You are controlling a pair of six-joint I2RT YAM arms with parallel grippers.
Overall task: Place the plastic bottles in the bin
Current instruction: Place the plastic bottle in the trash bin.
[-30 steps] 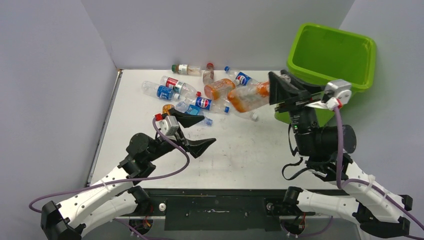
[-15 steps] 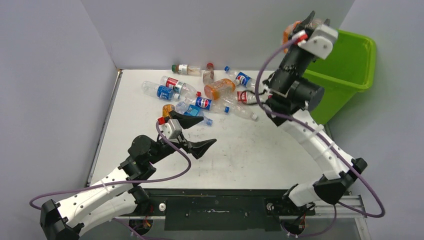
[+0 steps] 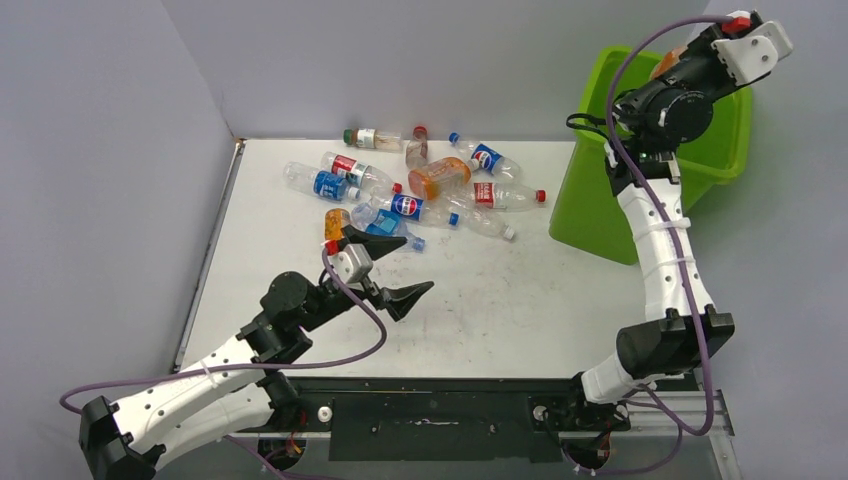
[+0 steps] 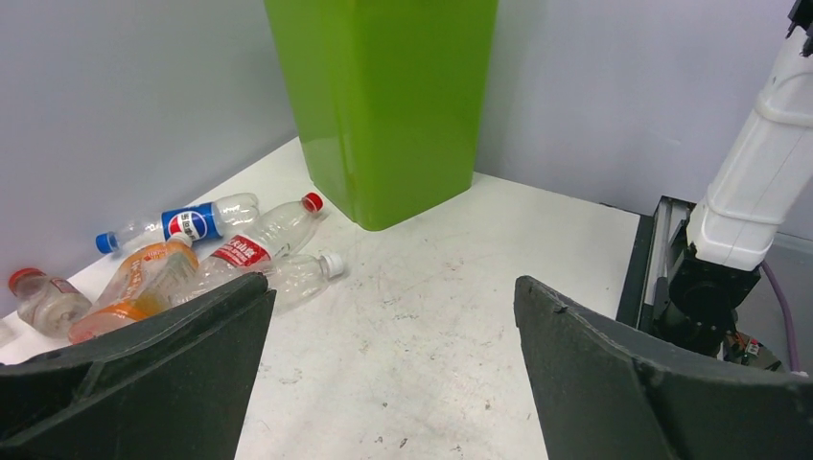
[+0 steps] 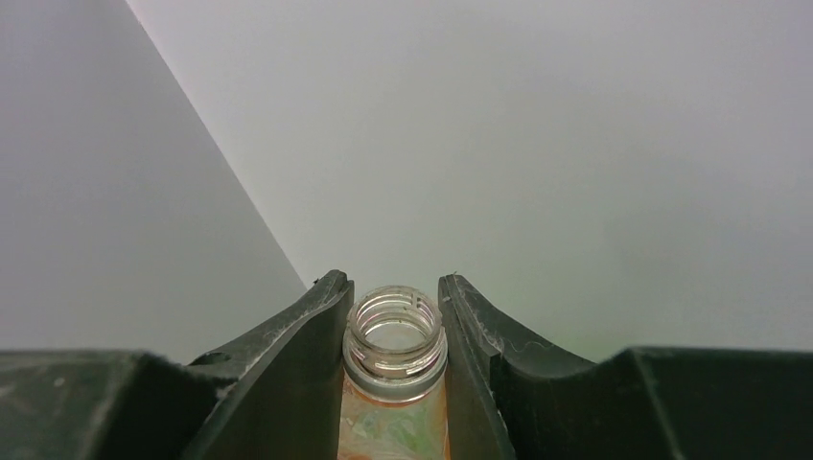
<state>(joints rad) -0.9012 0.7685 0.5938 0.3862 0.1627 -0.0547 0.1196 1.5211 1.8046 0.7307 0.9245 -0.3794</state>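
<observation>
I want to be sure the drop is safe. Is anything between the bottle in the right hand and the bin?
Nothing visible does. The right hand holds the orange bottle high above the bin, and the part of the bin's open top in view has no lid.

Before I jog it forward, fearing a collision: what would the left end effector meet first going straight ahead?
Likely the tall lime-green plastic bin, across bare white table; the left end effector might meet the table first, depth unclear.

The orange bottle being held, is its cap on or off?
Off. In the right wrist view the orange plastic bottle has a bare threaded mouth, pinched in the right tool.
</observation>
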